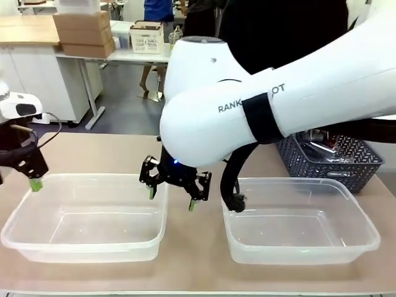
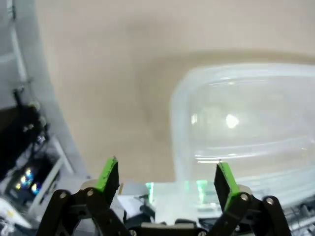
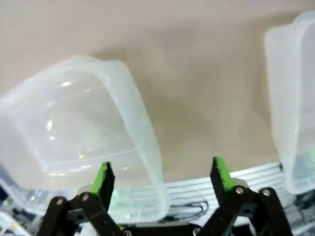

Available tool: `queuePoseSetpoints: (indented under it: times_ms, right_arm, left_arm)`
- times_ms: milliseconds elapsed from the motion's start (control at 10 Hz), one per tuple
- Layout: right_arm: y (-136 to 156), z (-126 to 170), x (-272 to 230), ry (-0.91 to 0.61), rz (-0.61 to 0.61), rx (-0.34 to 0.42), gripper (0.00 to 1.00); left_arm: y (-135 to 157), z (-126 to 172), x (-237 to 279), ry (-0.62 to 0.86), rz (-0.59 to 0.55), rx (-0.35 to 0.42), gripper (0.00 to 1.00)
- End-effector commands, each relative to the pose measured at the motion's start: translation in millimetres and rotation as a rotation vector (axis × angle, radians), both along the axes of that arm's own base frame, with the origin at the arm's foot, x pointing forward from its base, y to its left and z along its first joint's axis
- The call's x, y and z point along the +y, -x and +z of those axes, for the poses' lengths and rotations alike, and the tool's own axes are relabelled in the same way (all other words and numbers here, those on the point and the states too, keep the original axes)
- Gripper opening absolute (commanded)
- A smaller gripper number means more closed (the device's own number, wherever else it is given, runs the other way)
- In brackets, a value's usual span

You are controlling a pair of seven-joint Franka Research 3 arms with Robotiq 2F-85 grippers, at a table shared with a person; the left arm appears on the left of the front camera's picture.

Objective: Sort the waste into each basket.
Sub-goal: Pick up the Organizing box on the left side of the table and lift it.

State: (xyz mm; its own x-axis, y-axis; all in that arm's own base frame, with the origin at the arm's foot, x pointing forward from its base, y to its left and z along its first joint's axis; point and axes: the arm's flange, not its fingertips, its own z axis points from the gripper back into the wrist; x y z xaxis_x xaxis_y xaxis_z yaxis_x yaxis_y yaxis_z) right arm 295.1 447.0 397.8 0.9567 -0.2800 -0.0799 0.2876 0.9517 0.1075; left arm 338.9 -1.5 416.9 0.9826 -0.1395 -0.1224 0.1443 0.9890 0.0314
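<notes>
**Both grippers spread and empty above the two clear tubs**

On the tan table stand two clear plastic tubs side by side, well apart from each other: the left tub and the right tub. Both look empty inside.

The right arm reaches across the middle of the table. Its gripper hangs over the left tub's right rim, green-padded fingers spread wide with nothing between them. Its wrist view confirms this: the pads stand far apart, one over the left tub, the other over bare tabletop.

The left gripper hovers at the left tub's far-left corner. In the front view only one green pad shows, but its wrist view shows the fingers spread wide and empty, over the tub's rim.

Behind the right tub, a dark lattice-sided basket holds the waste: a jumble of litter, too hidden by the arm to tell piece from piece.
</notes>
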Motion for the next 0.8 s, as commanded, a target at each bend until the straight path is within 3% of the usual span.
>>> queuePoseSetpoints:
  times_ms: [0, 400, 500, 600, 700]
  right_arm:
    - [-17, -8, 44, 0.019, 0.021, 0.096, 1.00]
    - [-26, -15, 50, 0.081, 0.057, 0.102, 1.00]
    - [-24, -14, 50, 0.091, 0.124, 0.131, 1.00]
    - [-24, -14, 50, 0.091, 0.146, 0.147, 0.40]
    - [-25, -15, 49, 0.099, 0.152, 0.148, 0.40]
  left_arm:
    - [23, -34, 6, -0.001, 0.024, 0.088, 1.00]
    - [30, -76, -7, 0.122, -0.022, 0.156, 1.00]
    - [30, -76, -7, 0.133, -0.023, 0.138, 0.40]
    - [30, -69, -4, 0.162, -0.009, 0.102, 0.40]
    - [30, -65, 1, 0.161, 0.018, 0.089, 0.00]
